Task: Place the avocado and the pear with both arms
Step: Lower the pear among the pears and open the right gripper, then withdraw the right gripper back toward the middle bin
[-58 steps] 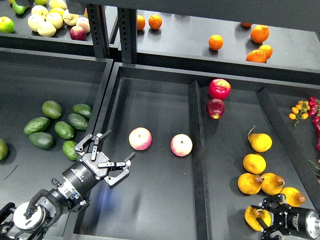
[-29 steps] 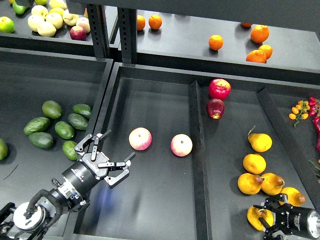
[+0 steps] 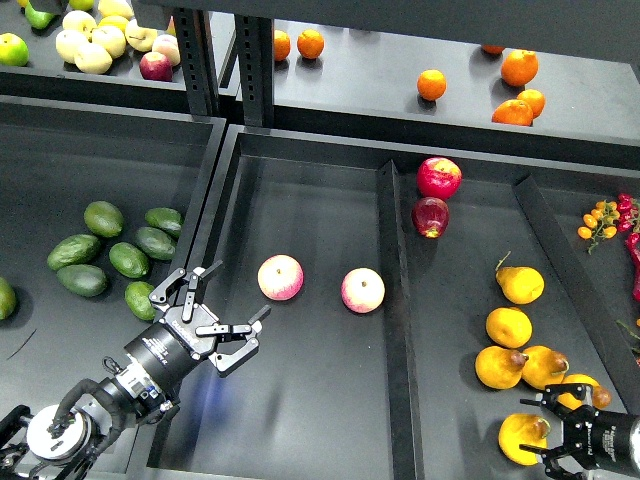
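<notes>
Left gripper (image 3: 228, 300): fingers spread wide, nothing between them, hovering over the left edge of the middle bin (image 3: 300, 420) just beside the divider wall. No contact with any fruit.

The avocado (image 3: 140, 300) sits just left of that gripper in the left bin (image 3: 60, 150), partly hidden behind the gripper's upper finger. It's the brightest green one, nearest the bin's right wall. Other avocados (image 3: 100, 250) lie clustered up and left of it, darker green, with one more at the far left edge.

Two pink-yellow apples (image 3: 281, 277) lie in the middle bin, to the right of the left gripper, apart from each other and from it.

Right gripper (image 3: 545, 438): bottom right corner, fingers apart, straddling the pear (image 3: 522, 438). I can't tell whether the fingers actually touch it. The pear is yellow-orange, lowest fruit in the right bin (image 3: 450, 400).

Other pears (image 3: 520, 330) run in a loose line above it, two of them touching side by side, and one more sits just behind the right gripper's body.

Two red apples (image 3: 438, 178) sit at the top of the right bin. Oranges (image 3: 520, 68) are scattered on the upper shelf (image 3: 380, 80), pale apples (image 3: 100, 40) are piled top left, and small red and orange fruit (image 3: 610, 218) lies at the right edge.

No labels, brands or writing anywhere except white lettering on the grippers.
</notes>
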